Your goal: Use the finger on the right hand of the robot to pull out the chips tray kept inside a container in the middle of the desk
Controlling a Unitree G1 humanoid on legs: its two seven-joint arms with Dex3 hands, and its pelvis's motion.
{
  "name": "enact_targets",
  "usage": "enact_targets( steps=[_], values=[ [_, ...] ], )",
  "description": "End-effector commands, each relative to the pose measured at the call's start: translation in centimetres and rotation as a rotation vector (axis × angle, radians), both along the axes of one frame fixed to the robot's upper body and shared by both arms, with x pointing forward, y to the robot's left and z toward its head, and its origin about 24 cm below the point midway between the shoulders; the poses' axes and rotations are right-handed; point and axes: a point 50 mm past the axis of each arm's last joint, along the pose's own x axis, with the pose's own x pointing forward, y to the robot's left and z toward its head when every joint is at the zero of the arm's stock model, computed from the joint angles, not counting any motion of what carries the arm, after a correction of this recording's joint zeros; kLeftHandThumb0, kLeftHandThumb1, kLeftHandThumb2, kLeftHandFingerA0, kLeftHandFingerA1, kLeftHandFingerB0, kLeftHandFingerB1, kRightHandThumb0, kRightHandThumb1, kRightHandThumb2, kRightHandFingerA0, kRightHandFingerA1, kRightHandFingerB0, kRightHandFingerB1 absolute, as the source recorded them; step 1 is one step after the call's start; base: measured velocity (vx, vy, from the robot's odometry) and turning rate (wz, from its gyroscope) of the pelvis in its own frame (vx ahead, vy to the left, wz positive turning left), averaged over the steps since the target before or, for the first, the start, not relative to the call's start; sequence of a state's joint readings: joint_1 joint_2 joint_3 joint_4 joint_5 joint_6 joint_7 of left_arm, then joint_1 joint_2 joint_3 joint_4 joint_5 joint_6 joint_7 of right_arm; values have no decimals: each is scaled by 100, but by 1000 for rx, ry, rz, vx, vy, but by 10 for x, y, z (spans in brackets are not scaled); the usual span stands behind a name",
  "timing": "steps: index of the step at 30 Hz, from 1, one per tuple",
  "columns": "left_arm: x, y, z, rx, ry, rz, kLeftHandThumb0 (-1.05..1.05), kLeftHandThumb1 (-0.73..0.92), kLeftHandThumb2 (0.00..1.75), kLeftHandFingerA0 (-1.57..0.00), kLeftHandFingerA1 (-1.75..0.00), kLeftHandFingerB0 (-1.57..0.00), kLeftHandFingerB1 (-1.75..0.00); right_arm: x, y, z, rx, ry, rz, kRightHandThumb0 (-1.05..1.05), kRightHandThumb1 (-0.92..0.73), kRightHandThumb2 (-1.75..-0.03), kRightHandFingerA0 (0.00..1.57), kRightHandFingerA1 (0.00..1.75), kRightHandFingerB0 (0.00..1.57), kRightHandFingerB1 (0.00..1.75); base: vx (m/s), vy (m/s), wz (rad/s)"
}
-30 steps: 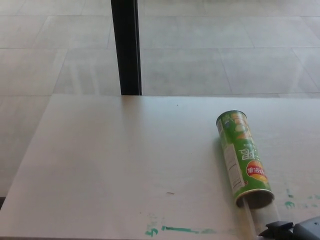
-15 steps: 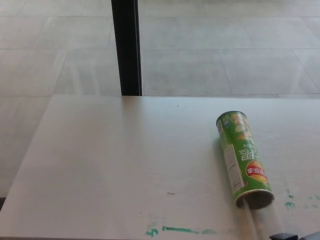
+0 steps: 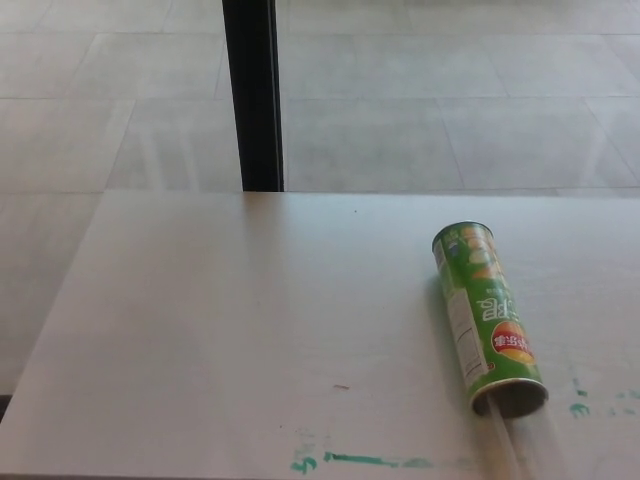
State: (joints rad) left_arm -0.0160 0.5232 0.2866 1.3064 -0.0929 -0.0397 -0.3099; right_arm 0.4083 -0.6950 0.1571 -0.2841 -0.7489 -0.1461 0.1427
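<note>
**Tray showing at the can's mouth, no hand in view**

A green chips container (image 3: 487, 317) is lying on its side on the right part of the desk (image 3: 230, 320), its open mouth pointing toward the near edge. A pale, clear tray (image 3: 507, 438) is poking out of that mouth and running toward the bottom of the picture — so the pull looks at least partly made, though how much of the tray is sitting inside the can is hidden. Neither robot hand is showing, so I cannot tell whether the fingers are spread or closed.

What is left, as I judge it, is drawing the tray fully clear. Room is tight on that side: the can's mouth is lying near the desk's front edge, and the tray is reaching close to it, so a longer pull risks sliding the tray off. To the left the desk is lying broad and bare apart from green marker stains (image 3: 360, 460) — plenty of room there. A dark post (image 3: 252, 95) is standing beyond the far edge, well apart.
</note>
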Motion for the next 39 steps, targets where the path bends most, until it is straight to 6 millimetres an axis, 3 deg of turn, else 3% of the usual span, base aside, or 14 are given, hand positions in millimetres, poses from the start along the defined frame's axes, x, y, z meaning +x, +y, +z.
enact_targets(
  steps=[1, 7, 11, 12, 13, 16, 17, 18, 19, 24, 32, 35, 38, 39],
  values=[
    [-2, 8, 7, 30, 6, -15, -59, 64, 59, -51, -59, -68, -63, -9, -7, -6, -16, 64, -11, -17, -56, -57, 89, 135, 54, 46, 0, 0, 0],
    [-1, 8, 7, 44, 11, -33, -59, 65, 59, -51, -57, -67, -63, 0, -6, 2, -4, 25, -35, -16, -55, -57, 88, 131, 46, 44, 0, 0, 0],
    [-2, 7, 6, 33, 9, -11, -59, 64, 59, -52, -58, -66, -60, 13, -4, 14, 44, -79, -44, -14, -53, -56, 91, 123, 30, 39, 0, 0, 0],
    [-1, 7, 5, 27, 7, -6, -57, 64, 59, -51, -58, -64, -58, 21, -3, 22, 59, -111, -55, -12, -34, -85, 98, 106, 12, 50, 0, 0, 0],
    [-1, 7, 6, 28, 8, -16, -57, 65, 59, -51, -58, -64, -57, 25, -2, 24, 49, -124, -56, -15, -53, -55, 90, 117, 19, 34, 0, 0, 0],
    [-2, 7, 6, 39, 15, -32, -59, 66, 60, -52, -56, -63, -51, 34, -1, 35, 72, -166, -72, -18, -52, -56, 92, 109, 12, 33, 0, 0, 0],
    [-2, 7, 5, 36, 10, -7, -58, 64, 59, -53, -57, -66, -55, 36, -1, 38, 75, -181, -69, -13, -35, -85, 97, 103, 0, 46, 0, 0, 0],
    [-2, 7, 6, 39, 11, -15, -58, 64, 59, -53, -57, -65, -54, 37, -2, 40, 90, -189, -79, -13, -34, -84, 96, 105, 0, 46, 0, 0, 0],
    [-2, 7, 5, 23, 8, -1, -56, 64, 59, -51, -54, -55, -47, 39, -4, 44, 120, -220, -86, -13, -50, -55, 88, 125, 8, 34, 0, 0, 0],
    [-4, 8, 6, 28, 7, -5, -58, 63, 59, -52, -56, -65, -55, 41, -8, 51, 194, -257, -137, -12, -50, -56, 89, 131, 7, 31, 0, 0, 0],
    [-3, 8, 6, 21, 6, 6, -57, 65, 60, -52, -56, -57, -48, 29, -22, 72, 253, -275, -174, -10, -48, -57, 86, 147, 6, 37, 0, 0, 0],
    [-3, 8, 6, 25, 6, 5, -58, 64, 59, -51, -56, -60, -50, 25, -29, 79, 245, -278, -188, -9, -50, -57, 85, 144, 6, 36, 0, 0, 0],
    [-3, 9, 7, 26, 1, 4, -56, 64, 59, -52, -57, -56, -48, 15, -55, 101, 225, -337, -286, -11, -51, -56, 87, 139, 10, 33, 0, 0, 0],
    [-3, 9, 7, 33, 8, -12, -57, 65, 60, -53, -57, -63, -56, 11, -63, 106, 227, -363, -323, -9, -36, -85, 102, 115, 4, 48, 0, 0, 0]
  ],
)
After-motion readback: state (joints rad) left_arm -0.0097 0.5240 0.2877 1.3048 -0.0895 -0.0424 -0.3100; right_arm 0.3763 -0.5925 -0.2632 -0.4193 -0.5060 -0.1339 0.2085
